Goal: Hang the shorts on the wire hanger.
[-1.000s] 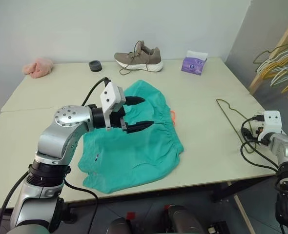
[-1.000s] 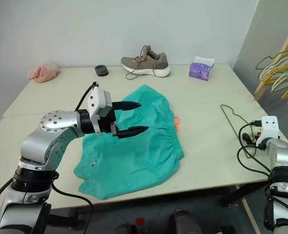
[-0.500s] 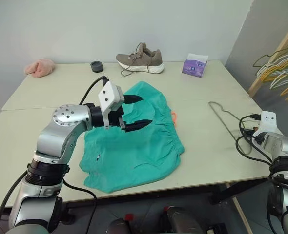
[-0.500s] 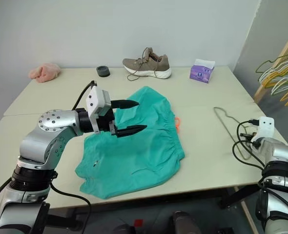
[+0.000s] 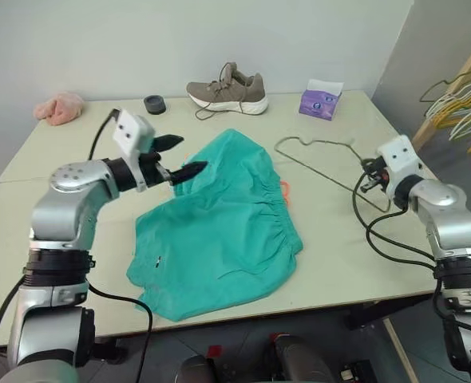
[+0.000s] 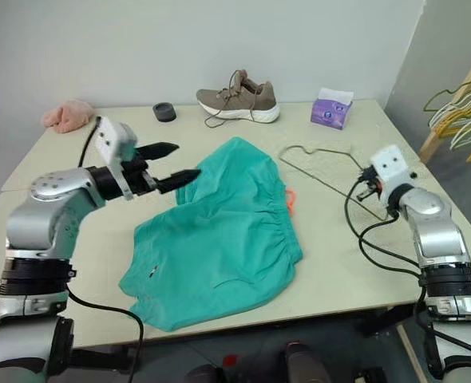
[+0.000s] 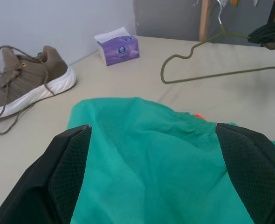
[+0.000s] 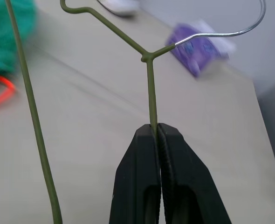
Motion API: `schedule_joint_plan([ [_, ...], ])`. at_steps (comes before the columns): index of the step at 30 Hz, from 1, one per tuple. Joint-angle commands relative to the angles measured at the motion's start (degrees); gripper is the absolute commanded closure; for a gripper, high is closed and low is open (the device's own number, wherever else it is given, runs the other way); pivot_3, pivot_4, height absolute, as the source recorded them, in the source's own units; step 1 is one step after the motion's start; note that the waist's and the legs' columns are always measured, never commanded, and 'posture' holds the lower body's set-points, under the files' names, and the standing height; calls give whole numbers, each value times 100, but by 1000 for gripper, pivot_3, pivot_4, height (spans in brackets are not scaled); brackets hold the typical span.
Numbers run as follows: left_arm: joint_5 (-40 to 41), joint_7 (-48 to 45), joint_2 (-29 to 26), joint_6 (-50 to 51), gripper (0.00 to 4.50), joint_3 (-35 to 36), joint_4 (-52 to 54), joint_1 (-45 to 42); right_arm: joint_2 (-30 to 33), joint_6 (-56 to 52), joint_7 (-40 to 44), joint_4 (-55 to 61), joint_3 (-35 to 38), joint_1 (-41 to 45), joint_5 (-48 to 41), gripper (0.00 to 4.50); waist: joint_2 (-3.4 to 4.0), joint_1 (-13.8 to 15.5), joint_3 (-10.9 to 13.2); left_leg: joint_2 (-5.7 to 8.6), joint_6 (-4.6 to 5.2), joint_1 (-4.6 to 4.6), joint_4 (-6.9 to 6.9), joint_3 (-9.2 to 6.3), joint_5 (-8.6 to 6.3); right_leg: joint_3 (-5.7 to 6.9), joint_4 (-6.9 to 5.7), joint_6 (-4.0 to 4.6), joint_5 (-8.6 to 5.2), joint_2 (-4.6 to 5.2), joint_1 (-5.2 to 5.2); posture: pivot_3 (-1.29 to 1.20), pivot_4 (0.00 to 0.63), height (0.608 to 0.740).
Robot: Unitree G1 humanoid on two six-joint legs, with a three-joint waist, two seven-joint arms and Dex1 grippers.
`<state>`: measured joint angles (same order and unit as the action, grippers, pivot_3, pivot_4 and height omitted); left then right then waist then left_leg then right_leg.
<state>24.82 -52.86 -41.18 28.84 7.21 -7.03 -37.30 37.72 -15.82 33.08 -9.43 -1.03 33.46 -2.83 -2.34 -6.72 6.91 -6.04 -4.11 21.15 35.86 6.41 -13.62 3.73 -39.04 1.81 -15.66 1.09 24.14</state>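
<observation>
Hanger gripped, shorts not yet hung.

Shorts [image 5: 219, 231] lie flat mid-bench, toward the front edge. Wire hanger [image 5: 319, 155] held off the bench near the right edge; right end effector [image 8: 154, 133] clamped shut on its wire. Left end effector [image 5: 180, 156] wide open, empty, above the shorts' back-left corner. Threading remains.

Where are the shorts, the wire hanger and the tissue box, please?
shorts [image 5: 219, 231], left eye view, middle of the teal cloth.
wire hanger [image 5: 319, 144], left eye view, upper wire near the hook.
tissue box [image 6: 332, 112], right eye view, purple side.
</observation>
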Motion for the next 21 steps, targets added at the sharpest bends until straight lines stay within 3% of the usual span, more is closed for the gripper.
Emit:
schedule_joint_plan([
  [1,305,-341,-210,342,0,166,0,-195,117,927,466,654,-345,41,238,4481,0,22,0,7,1,2,0,1,-1,2,0,-5,-3,-1,0,-130,101,740],
  [11,247,-1182,-604,492,0,-307,393,113,57,2043,1400,1377,-1096,492,540,4481,-2,65,2,22,20,25,13,-3,-13,8,2,-15,-7,6,8,-133,102,740],
  [21,267,-1676,-728,599,0,-694,825,576,-179,2359,1704,1483,-1160,881,528,4481,-1,61,3,21,21,25,15,-3,-13,8,-3,-14,-7,6,9,-137,103,740],
])
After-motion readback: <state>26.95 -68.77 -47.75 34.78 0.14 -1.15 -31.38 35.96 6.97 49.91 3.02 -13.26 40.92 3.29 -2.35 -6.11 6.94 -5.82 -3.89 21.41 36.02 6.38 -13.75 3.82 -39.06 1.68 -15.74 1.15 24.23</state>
